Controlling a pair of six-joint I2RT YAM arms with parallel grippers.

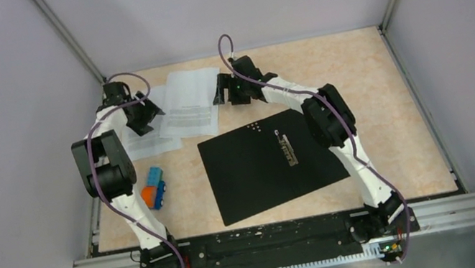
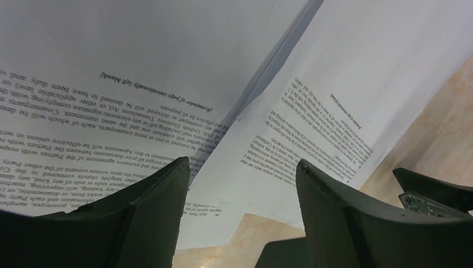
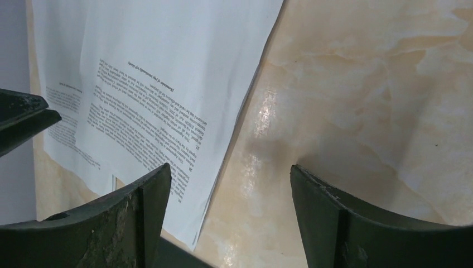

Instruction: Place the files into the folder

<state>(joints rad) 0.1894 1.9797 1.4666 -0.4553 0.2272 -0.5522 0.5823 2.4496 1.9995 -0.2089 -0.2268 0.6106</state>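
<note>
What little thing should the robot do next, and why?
Probably lower the right jaws onto the edge of the files and close them. The left jaws and the right jaws both stand open, holding nothing. The right ones straddle that edge, and the sheets lie outside the open folder.

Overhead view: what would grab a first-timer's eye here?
A big black open folder lies flat mid-table. Behind it, white printed sheets lie fanned out, with the left gripper and right gripper open at their two sides. A small orange-and-blue object sits left of the folder.
</note>
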